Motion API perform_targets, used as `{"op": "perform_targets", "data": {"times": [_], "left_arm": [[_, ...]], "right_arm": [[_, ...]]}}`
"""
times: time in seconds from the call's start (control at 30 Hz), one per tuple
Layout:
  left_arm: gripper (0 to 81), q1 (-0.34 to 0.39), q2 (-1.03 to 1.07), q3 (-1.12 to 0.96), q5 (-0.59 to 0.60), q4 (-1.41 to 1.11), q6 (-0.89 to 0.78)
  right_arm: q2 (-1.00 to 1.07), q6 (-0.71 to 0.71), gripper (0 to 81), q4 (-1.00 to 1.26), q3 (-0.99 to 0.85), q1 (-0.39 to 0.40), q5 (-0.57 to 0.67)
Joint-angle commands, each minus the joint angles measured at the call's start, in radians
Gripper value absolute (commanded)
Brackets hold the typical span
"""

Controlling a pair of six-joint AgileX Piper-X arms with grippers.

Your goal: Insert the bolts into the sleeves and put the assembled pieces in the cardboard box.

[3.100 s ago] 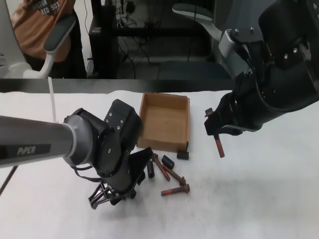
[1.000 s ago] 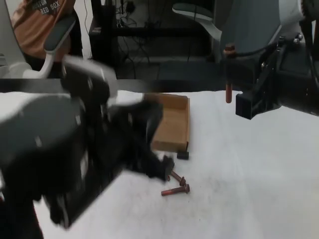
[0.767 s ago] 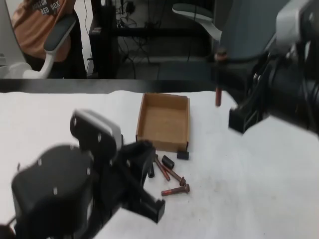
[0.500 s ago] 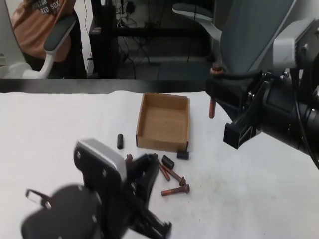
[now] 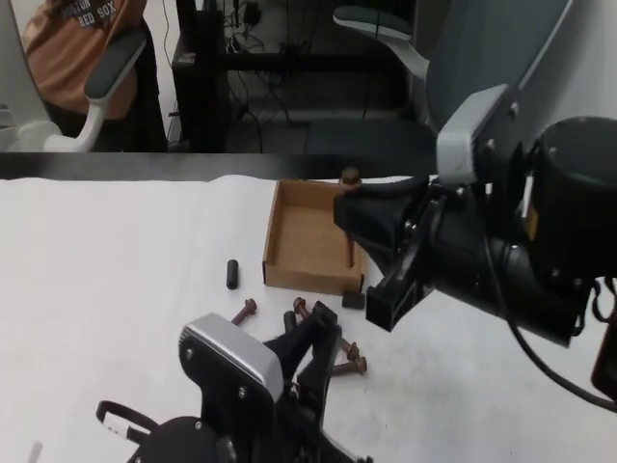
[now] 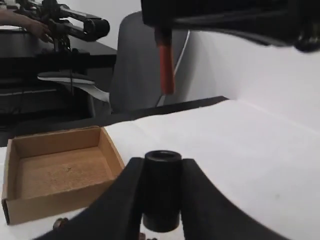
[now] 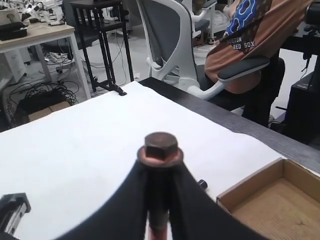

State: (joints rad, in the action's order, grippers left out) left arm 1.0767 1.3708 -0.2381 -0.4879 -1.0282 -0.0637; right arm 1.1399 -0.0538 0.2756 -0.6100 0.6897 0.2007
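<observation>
My right gripper (image 7: 161, 167) is shut on a rust-coloured bolt (image 7: 161, 148), which hangs upright, head up. In the high view that bolt (image 5: 349, 241) is over the near right corner of the cardboard box (image 5: 308, 246). My left gripper (image 6: 162, 164) is shut on a black sleeve (image 6: 162, 192), held upright with its bore facing up. From the left wrist, the bolt (image 6: 165, 65) hangs above and beyond the sleeve, apart from it, and the box (image 6: 55, 172) lies open and empty. The left gripper (image 5: 310, 326) is low at the bench's near side.
Loose bolts (image 5: 339, 368) and a lone bolt (image 5: 244, 311) lie on the white bench in front of the box. One black sleeve (image 5: 232, 274) lies left of the box, another (image 5: 353, 301) at its near right corner. Chairs stand beyond the far edge.
The right arm has carried the bolt left, from beyond the box's right side to over its near right corner. The left arm has drawn back toward the camera, lifted off the bench.
</observation>
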Motion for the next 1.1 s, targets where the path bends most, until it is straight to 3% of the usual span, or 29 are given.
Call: {"op": "perform_targets", "data": {"times": [0.0, 0.27, 0.4, 0.6, 1.07], "left_arm": [[1.8, 0.003, -0.002, -0.002, -0.030, -0.051, -0.033], [1.8, -0.003, -0.002, -0.004, -0.020, -0.051, -0.071], [1.8, -0.040, -0.002, -0.004, -0.020, -0.051, -0.071], [1.8, -0.078, -0.002, -0.004, 0.015, -0.051, -0.071], [1.8, -0.078, -0.002, -0.012, 0.064, -0.113, -0.086]], "right_arm": [[0.011, -0.007, 0.0, 0.057, -0.003, 0.007, -0.028], [0.045, -0.017, 0.0, 0.136, -0.003, 0.047, -0.074], [0.045, -0.096, 0.0, 0.157, -0.003, 0.073, -0.095], [0.045, -0.103, 0.0, 0.185, -0.003, 0.103, -0.110], [0.066, -0.113, 0.0, 0.155, -0.003, 0.149, -0.140]]}}
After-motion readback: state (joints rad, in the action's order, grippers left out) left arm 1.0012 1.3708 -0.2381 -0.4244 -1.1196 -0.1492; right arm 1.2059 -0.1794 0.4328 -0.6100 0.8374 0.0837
